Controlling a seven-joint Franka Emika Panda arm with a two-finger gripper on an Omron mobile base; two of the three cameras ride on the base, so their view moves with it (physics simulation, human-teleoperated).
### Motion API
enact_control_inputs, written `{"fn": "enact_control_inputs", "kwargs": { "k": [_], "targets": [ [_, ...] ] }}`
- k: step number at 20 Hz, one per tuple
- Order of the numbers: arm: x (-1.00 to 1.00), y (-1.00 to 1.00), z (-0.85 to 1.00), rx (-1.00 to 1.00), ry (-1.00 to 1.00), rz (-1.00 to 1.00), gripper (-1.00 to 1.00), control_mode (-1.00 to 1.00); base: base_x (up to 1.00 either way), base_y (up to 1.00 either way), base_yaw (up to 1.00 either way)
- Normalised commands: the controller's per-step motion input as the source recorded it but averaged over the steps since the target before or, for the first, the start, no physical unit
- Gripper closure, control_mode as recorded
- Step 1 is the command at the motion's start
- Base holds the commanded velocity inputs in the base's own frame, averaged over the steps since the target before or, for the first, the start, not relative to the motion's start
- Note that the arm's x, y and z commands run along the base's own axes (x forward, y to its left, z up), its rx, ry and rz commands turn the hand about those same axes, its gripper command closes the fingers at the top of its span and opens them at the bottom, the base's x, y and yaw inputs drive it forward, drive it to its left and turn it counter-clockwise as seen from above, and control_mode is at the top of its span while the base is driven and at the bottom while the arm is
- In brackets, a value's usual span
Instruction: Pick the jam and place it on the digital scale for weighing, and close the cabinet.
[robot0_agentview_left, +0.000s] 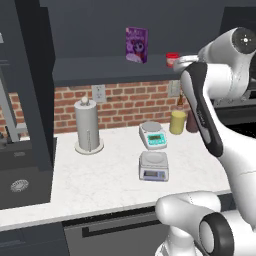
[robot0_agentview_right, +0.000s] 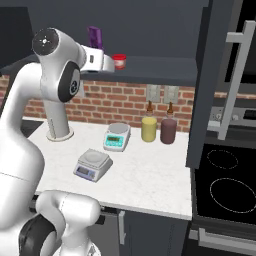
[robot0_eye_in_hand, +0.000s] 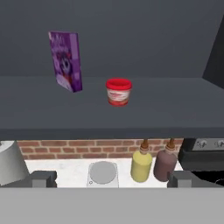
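The jam (robot0_eye_in_hand: 118, 91), a tiny red jar with a red lid, stands on the bottom shelf of the open dark cabinet (robot0_eye_in_hand: 183, 111). My gripper (robot0_eye_in_hand: 111, 179) is open, level with the shelf edge and short of the jar, with nothing between its fingertips (robot0_eye_in_hand: 41, 178). From the left base view the jam (robot0_agentview_left: 172, 59) sits just left of my gripper (robot0_agentview_left: 184, 61); from the right it is the jam (robot0_agentview_right: 119, 61) just past my gripper (robot0_agentview_right: 110, 63). The grey digital scale (robot0_agentview_left: 153, 166) (robot0_agentview_right: 93, 164) lies on the white counter below. The cabinet door (robot0_agentview_right: 207, 75) hangs open.
A purple box (robot0_eye_in_hand: 65, 61) stands on the shelf left of the jam. On the counter are a white scale with a teal front (robot0_agentview_left: 153, 135), a yellow canister (robot0_agentview_left: 177, 121), a dark bottle (robot0_agentview_right: 168, 131) and a paper towel holder (robot0_agentview_left: 88, 127). A stove (robot0_agentview_right: 225, 185) lies right.
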Motion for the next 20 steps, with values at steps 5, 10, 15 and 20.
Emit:
{"fn": "enact_control_inputs", "kwargs": {
  "k": [5, 10, 15, 20],
  "targets": [
    [0.33, -0.05, 0.00, 0.00, 0.02, 0.00, -1.00, -1.00, 0.00, 0.00, 0.00],
    [0.27, 0.00, 0.00, 0.00, 0.00, 0.00, -1.00, -1.00, 0.00, 0.00, 0.00],
    [0.20, 0.00, 0.00, 0.00, 0.00, 0.00, -1.00, -1.00, 0.00, 0.00, 0.00],
    [0.11, -0.03, -0.04, 0.00, 0.00, 0.00, -1.00, -1.00, 0.00, 0.00, 0.00]
  ]
}}
